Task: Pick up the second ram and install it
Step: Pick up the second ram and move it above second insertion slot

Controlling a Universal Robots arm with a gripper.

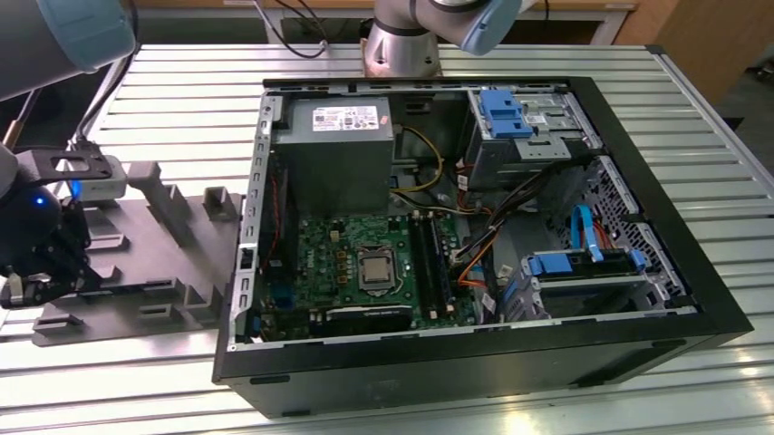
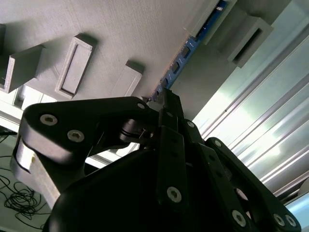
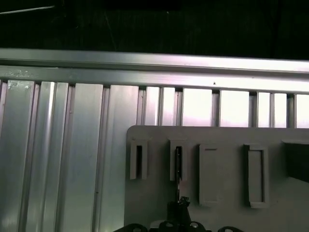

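dark-blue flat second ram (image 2: 186, 51) edge-up in grey moulded tray (image 2: 145, 29), black gripper (image 2: 165, 93) clamped on it.

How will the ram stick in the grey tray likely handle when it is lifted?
The second ram is a thin flat board, so probably light and stiff, though likely fragile if bent. It stands on edge in slots of the holder tray, so a tilted pull by the gripper may bind.
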